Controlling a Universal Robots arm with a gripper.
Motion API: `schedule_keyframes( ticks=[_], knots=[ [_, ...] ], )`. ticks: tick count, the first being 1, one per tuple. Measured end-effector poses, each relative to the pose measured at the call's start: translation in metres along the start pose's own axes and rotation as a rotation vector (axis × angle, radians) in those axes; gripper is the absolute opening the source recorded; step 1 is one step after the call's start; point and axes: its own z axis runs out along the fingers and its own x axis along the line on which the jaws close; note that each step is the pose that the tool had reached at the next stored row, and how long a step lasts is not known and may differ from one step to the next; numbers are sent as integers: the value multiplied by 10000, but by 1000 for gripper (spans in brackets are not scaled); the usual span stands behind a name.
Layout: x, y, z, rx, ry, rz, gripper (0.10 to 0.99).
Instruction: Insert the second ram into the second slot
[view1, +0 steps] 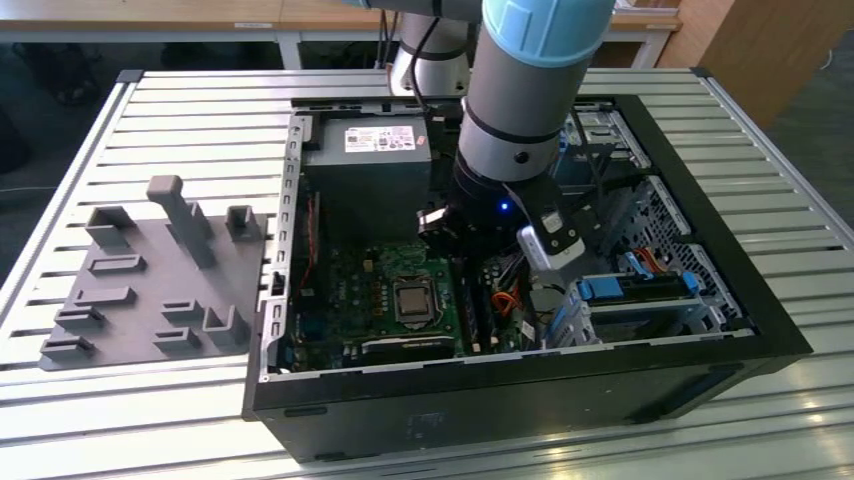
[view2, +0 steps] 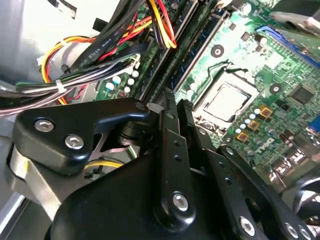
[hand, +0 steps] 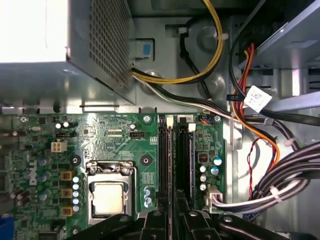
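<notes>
One gripper (hand: 172, 220) hangs low inside the computer case (view1: 747, 330), jaws nearly closed with no stick visibly between them. Directly beneath them, seated in the slots (hand: 190, 160), lies the ram (hand: 168, 150), beside the processor (hand: 108, 197).

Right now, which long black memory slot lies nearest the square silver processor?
The black slot beside the square silver processor; the other slots lie farther off.

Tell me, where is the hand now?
In the exterior view, the hand is inside the open computer case, low over the motherboard, just to the exterior view's right of the processor socket.
</notes>
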Motion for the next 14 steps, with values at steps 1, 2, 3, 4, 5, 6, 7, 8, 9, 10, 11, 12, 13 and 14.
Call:
schedule_keyframes(
  ticks=[1,2,3,4,5,6,7,8,9,10,11,12,13,14],
  knots=[
    [-4,-1,0,-1,4,-1,196],
    [-4,-2,0,-2,5,0,129],
    [-4,-2,0,-2,5,1,129],
    [-4,-2,0,1,6,1,106],
    [-4,-2,1,2,6,1,106],
    [-4,-2,6,-1,5,1,106],
    [-6,-2,12,0,5,1,106],
    [-7,-3,20,1,5,0,106],
    [-8,-3,31,2,4,0,106],
    [-8,-3,43,1,1,0,106],
    [-9,-4,56,1,-1,0,106],
    [-9,-4,70,2,-1,0,106],
    [-10,-5,86,1,-1,0,106],
    [-10,-5,102,0,-2,0,106]
  ],
)
